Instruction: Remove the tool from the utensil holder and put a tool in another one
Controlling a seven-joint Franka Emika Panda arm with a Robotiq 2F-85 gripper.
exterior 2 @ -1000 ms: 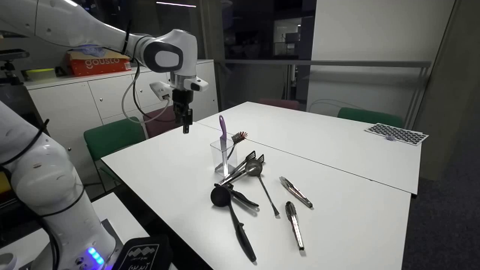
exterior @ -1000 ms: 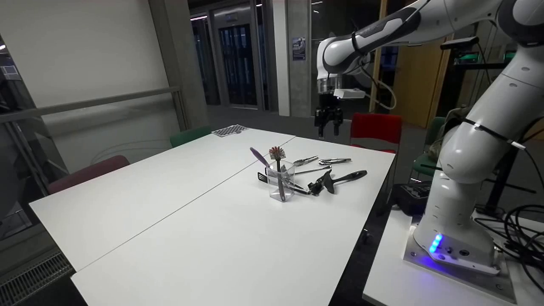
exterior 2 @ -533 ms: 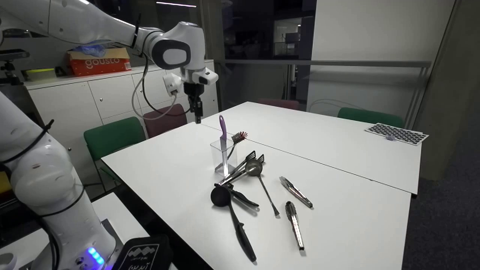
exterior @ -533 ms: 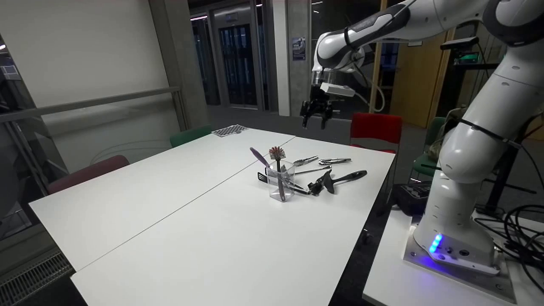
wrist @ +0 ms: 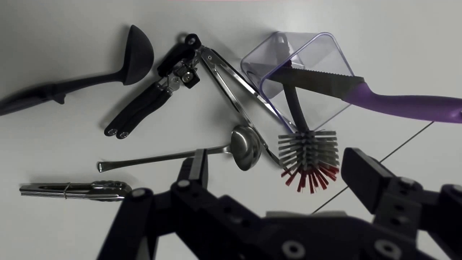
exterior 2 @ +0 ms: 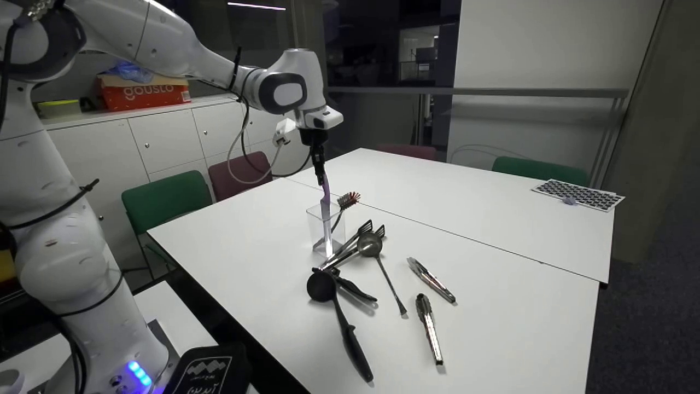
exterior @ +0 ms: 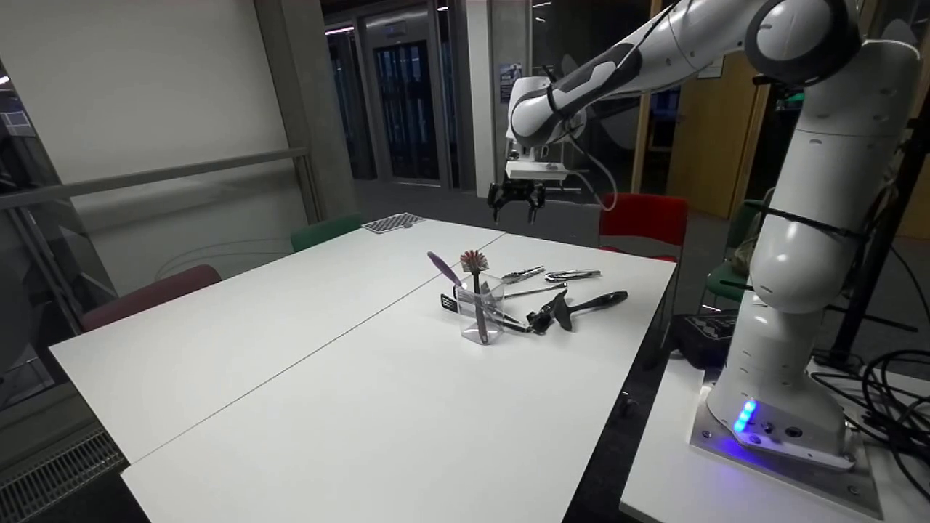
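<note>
The utensil holder is a clear square plastic box standing on the white table. A purple-handled serrated knife leans in it, its handle sticking out. Beside it in the holder is a dark-handled brush with grey and red bristles. My gripper stands open, fingers wide apart with nothing gripped. In the wrist view the brush head appears between the fingertips and below them. In an exterior view the gripper hangs above the table and overlaps the top of the knife handle; whether they touch, I cannot tell.
Loose on the table beside the holder lie a black ladle, a can opener, slotted tongs and a metal ladle. Two more metal tongs lie farther off. A patterned sheet sits near a table edge.
The arm has swung over the table, bringing my gripper closer to the holder; it rose a little, then came down. The gripper has stayed open. The utensils have not moved.
</note>
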